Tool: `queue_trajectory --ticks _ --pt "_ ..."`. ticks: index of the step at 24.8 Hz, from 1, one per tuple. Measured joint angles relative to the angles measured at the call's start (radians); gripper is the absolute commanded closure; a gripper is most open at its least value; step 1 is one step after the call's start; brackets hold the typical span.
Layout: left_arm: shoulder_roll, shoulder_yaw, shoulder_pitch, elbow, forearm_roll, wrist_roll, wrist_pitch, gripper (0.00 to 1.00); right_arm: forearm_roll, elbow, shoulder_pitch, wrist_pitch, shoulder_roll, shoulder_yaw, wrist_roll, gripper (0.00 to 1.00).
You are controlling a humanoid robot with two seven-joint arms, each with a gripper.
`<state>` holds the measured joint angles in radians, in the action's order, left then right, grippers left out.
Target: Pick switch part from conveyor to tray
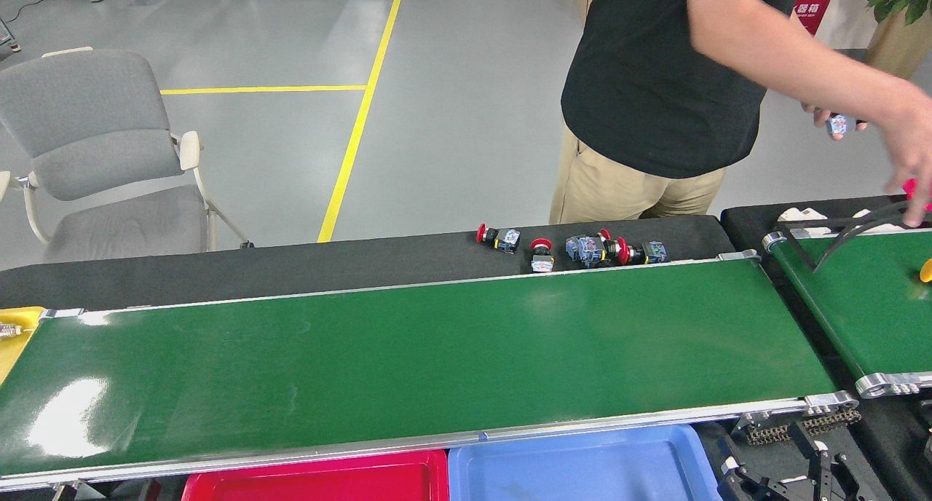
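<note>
The conveyor (408,370) is bare; 4 switch parts (582,250) lie beyond its far rail. They look light, rigid and slippery, best pinched across the boxy body, not the red cap. Both grippers are open

A glossy green conveyor (408,370) edged in silver rails runs across a black worktop (291,271). Beside its far rail sit switch parts (575,250) with red caps, black bodies, grey-blue blocks and small yellow marks. A red tray (320,485) and a blue tray (582,464) lie at the near edge, a yellow tray (16,333) at the left end. A second green belt (866,304) stands at right, a yellow item (925,270) on it. A person (655,93) wears a black shirt and khaki trousers. A grey chair (95,151) with cream arms stands on the grey floor (451,86), crossed by yellow lines.
</note>
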<state>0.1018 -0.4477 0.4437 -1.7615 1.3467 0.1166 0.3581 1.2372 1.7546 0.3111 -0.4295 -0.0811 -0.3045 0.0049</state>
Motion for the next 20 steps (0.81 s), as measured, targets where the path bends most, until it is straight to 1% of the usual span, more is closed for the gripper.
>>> queue_trajectory --ticks 20 --pt "-0.011 -0.018 0.009 0.000 0.001 0.001 -0.005 0.00 -0.001 -0.001 0.003 -0.003 0.001 0.000 -0.003 0.01"
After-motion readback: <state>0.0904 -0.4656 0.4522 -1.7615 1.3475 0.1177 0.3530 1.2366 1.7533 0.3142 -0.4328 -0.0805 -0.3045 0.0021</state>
